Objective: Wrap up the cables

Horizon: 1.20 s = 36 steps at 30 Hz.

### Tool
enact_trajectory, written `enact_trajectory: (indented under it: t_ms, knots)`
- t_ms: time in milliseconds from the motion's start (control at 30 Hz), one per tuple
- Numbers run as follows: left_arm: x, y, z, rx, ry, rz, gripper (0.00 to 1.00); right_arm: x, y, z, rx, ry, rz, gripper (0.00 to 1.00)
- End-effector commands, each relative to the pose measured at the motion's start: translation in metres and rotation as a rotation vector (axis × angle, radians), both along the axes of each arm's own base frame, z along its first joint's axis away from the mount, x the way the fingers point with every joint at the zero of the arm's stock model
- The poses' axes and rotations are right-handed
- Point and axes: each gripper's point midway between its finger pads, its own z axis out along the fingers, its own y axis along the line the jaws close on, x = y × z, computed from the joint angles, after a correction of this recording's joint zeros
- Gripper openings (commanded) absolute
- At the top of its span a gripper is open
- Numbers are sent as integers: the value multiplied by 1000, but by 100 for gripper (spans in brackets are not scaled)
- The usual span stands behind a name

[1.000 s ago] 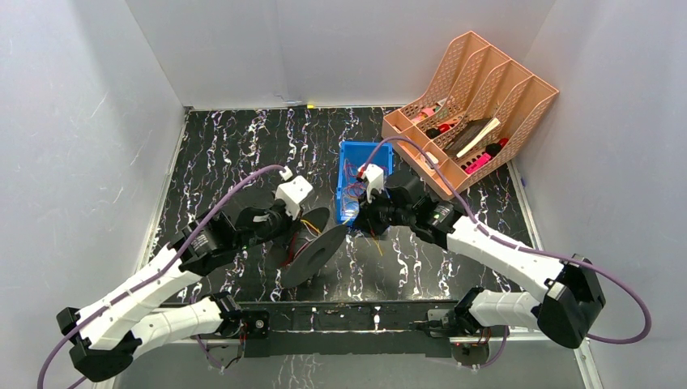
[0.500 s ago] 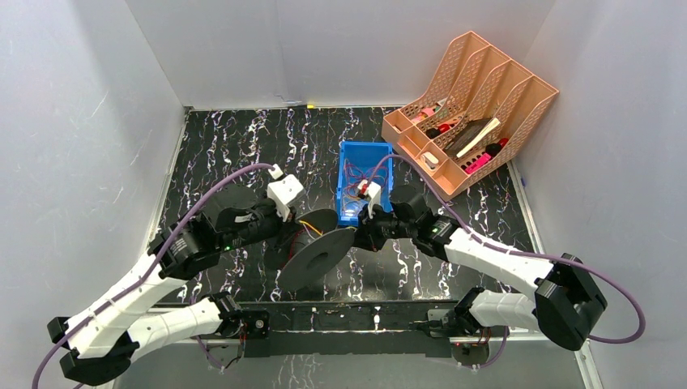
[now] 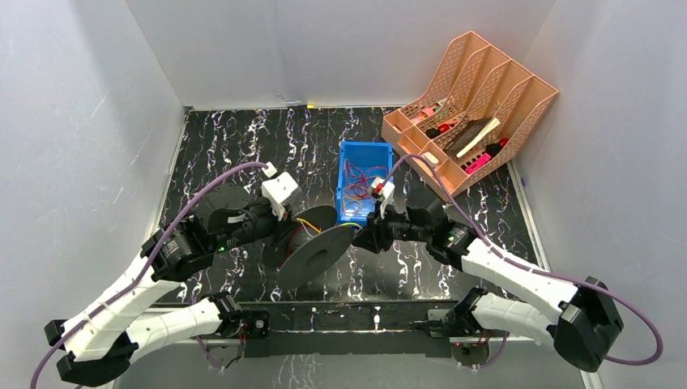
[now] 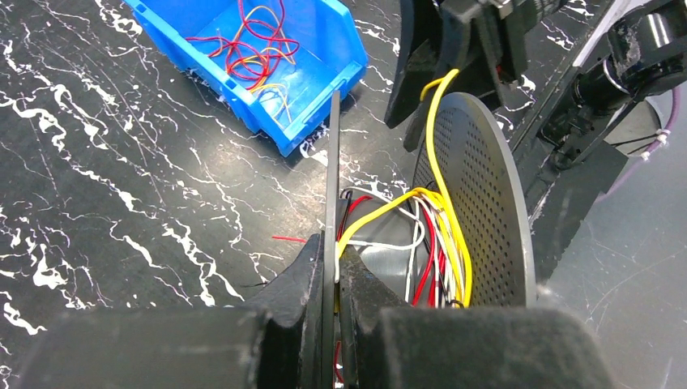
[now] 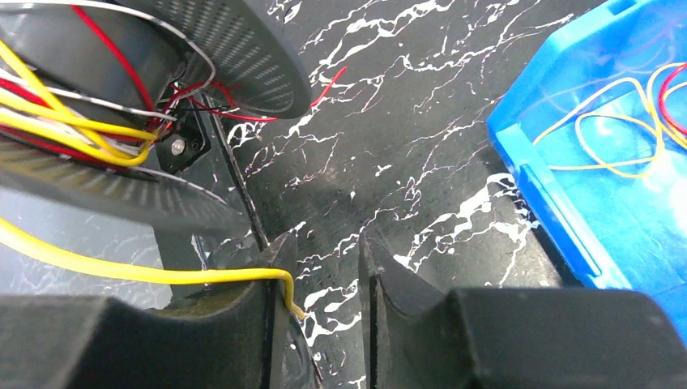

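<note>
Black marbled table (image 3: 243, 146) veined with white fills the floor of a booth with pale grey walls (image 3: 97, 121), and 2 arms reach in from its near edge toward the middle. A blue bin (image 3: 341, 186) sits just past centre with a loose tangle of red and yellow cables (image 4: 251, 40) inside it. A peach slotted organizer (image 3: 486, 81) stands tilted at the far right corner, well apart from the arms. Between the 2 arms, just in front of the bin, a dark grey spool (image 3: 316, 253) with perforated flanges is held up on edge. The left hand (image 4: 334, 259) is clamped tight on the thin rim of 1 flange, which runs straight up between its fingers in the left wrist view. Yellow, red and white strands are wound around the spool's core between the flanges. From there 1 yellow cable (image 4: 437, 146) rises over the edge of the other flange toward the right arm. The right hand (image 5: 324, 251) hovers low over the table beside the spool, its jaws parted with a clear gap of bare table showing between them. The yellow cable's free end hooks down against the inner face of 1 finger and is not pinched. A short red strand (image 5: 328, 85) sticks out from the spool.
</note>
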Motion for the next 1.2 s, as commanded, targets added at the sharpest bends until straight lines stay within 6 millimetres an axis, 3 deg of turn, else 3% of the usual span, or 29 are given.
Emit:
enact_trajectory:
  t_ms: [0,467,533,700,900,1167]
  knots:
    - [6,0,39,-94,-77,30,0,5,-6,19,32,-59,-43,44]
    - [4,-4,42,-107,-66,17,0,8,-21,32,55,-110,-118,55]
    - [4,-3,43,-110,-68,16,0,8,-21,34,63,-115,-122,48]
    - [3,-2,48,-127,-67,26,0,16,-29,25,41,-124,-187,0]
    - [-5,-7,63,-203,-51,2,0,25,-38,-12,0,-65,-292,0]
    - [5,-12,82,-347,-22,101,0,2,-14,-36,94,66,-169,0]
